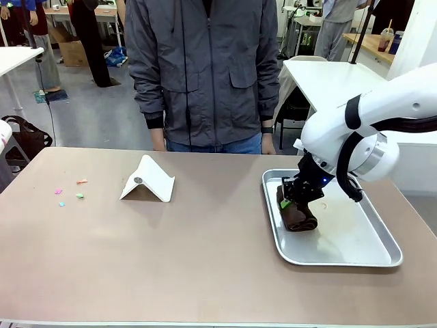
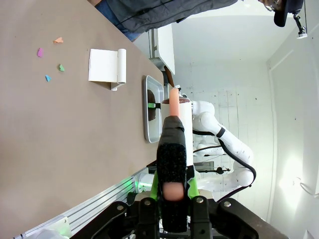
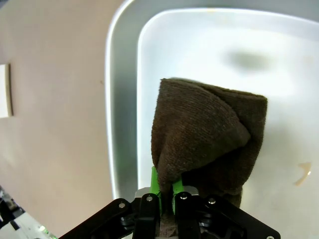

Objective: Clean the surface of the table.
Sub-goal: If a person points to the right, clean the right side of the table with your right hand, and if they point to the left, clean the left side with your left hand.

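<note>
Tabletop (image 1: 205, 263): wide, rigid, smooth and matte, spanning the front view. I judge it fixed, something to wipe rather than grasp.

Right gripper (image 1: 295, 199) is clamped on a brown cloth (image 1: 300, 217), soft and limp, inside the metal tray (image 1: 355, 254) at the robot's right. Left gripper (image 2: 172, 191) is closed on a dark rough-faced tool (image 2: 172, 149) with a peach tip.

Coloured paper scraps (image 1: 79, 195) lie far left; they look light and likely to scatter. A white folded stand (image 1: 150, 179) sits between scraps and tray, obstructing a straight sweep. A person (image 1: 205, 75) stands at the far edge.
</note>
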Action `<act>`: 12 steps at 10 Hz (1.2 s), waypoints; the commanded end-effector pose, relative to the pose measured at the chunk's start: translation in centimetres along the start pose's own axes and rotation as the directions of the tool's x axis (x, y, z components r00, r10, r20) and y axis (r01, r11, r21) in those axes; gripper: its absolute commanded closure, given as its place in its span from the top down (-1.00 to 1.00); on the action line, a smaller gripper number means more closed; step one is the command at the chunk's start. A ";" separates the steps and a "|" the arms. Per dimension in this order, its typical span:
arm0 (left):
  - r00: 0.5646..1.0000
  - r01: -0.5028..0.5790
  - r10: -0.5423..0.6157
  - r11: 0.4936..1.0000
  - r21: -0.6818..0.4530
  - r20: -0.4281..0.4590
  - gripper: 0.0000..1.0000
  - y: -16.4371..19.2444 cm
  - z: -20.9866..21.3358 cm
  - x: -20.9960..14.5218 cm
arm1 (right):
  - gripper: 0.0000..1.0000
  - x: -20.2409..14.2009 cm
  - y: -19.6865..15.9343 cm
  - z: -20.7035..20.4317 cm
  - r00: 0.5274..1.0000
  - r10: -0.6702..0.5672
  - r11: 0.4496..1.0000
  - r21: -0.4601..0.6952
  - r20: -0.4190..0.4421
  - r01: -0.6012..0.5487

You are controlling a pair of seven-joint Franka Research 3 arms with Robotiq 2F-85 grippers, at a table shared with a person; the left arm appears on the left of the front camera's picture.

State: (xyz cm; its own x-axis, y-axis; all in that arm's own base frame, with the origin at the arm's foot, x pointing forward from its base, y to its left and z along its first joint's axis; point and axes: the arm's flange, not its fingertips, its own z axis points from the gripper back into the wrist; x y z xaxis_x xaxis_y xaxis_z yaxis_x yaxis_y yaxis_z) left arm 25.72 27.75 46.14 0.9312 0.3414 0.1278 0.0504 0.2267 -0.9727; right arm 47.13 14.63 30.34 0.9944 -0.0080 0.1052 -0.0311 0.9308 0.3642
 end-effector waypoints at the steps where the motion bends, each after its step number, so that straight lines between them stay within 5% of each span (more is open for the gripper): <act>1: 1.000 0.007 -0.007 1.000 -0.005 -0.008 -1.00 -0.4 0.1 -0.1 | -0.81 0.2 -1.9 0.7 0.999 -0.042 0.998 -0.040 0.007 0.042; 5: 1.000 0.007 -0.007 1.000 -0.005 -0.008 -1.00 -0.4 0.1 -0.1 | -0.81 0.5 -6.8 2.8 0.985 -0.150 0.974 -0.161 0.082 0.162; 12: 1.000 0.007 -0.007 1.000 -0.005 -0.008 -1.00 -0.4 0.1 -0.1 | -0.81 -0.4 -12.5 6.4 0.937 -0.301 0.939 -0.120 0.178 0.324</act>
State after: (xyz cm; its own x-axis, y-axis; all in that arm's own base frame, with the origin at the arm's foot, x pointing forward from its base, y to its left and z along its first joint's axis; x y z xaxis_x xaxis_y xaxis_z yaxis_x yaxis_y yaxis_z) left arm 25.71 27.77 46.17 0.9311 0.3415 0.1284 0.0508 0.2272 -0.9725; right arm 47.11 0.86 31.38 0.9384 -0.3193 0.1322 0.2760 0.9226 0.2694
